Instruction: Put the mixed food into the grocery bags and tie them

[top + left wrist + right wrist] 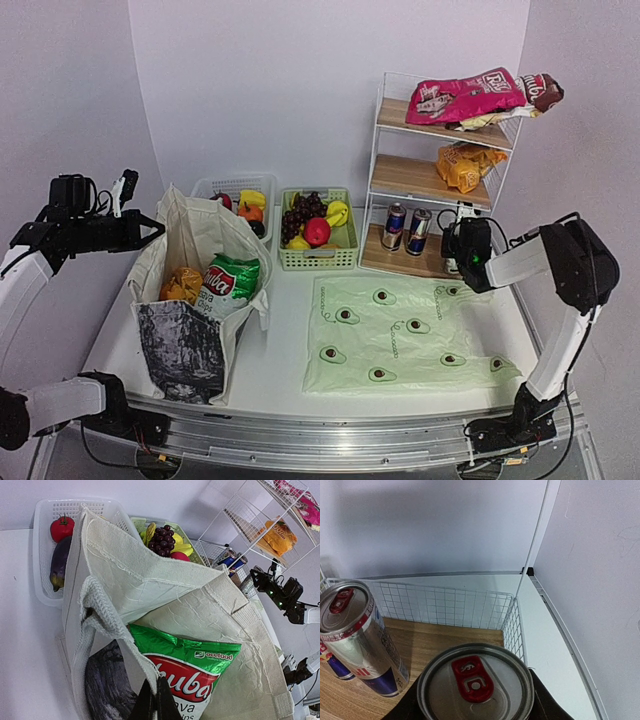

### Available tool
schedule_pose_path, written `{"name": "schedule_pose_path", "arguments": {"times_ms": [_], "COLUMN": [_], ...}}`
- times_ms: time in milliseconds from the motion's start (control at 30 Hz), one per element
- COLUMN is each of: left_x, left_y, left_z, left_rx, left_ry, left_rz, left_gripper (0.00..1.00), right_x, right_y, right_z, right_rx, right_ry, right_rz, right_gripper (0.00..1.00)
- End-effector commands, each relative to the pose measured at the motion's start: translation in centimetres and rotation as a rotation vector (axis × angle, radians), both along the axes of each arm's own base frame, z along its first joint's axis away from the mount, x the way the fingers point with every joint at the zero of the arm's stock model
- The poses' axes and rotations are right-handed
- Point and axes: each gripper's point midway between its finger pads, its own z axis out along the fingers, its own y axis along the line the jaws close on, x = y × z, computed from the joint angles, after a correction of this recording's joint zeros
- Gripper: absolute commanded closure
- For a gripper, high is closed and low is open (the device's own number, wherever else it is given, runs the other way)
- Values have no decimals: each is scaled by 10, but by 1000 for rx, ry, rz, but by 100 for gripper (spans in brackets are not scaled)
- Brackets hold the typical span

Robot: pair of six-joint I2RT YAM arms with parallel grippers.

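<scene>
can: the drink can [475, 682] sits at the right end of the rack's bottom shelf [445, 640], top facing the wrist cam

right fingers: the right gripper [458, 245] has its fingers [542, 700] half spread and hugging the can on both sides. Looks like a real grip to me, but I can't tell if the base is off the wood yet

risk 1: a 2nd can [350, 630] stands just to the left. Pull out with any leftward swing and it probably gets knocked over

risk 2: the wire rail [470, 610] runs behind and to the right, and there's another shelf overhead. Going straight up or back likely clips something

risk 3: slick round metal. Tilt it mid-carry and it could twist or slide out

tote: the canvas tote [190, 340] stands near left, well apart from the rack, mouth open, with a green-white packet [190, 665] already inside

left fingers: the left gripper [155, 700] is pressed together, pinching the tote's rim

risk 4: if that pinch slips, the mouth flops shut and the can lands on the table. Drop it from too high and it squashes the packet

avocado bag: the avocado bag [400, 335] lies flat on the table between rack and tote. A low carry could snag it

leftovers: grapes [300, 215], apple [317, 231] and bananas [338, 212] are in the green basket [318, 260], so tying looks a long way off
</scene>
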Motion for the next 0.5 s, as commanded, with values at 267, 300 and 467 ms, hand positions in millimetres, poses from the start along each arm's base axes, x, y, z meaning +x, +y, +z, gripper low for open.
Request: {"name": "schedule_pose_path", "arguments": {"times_ms": [267,300,467], "left_x": [7,6,6], "left_y": [-2,-2,-2], "left_z": [26,25,25], "left_rx": [3,3,4], "left_ry": [-130,-130,-131], "left_rz": [-21,-22,-20], "left_gripper": [100,100,100], "right_x": [-35,-38,-50], "right_y": [-4,-3,6], "right_z": [-34,-33,-19], "right_rx": [-81,-64,20], "right_ry": [342,350,392], "right_rz": [34,40,70], "right_gripper": [94,94,95]}}
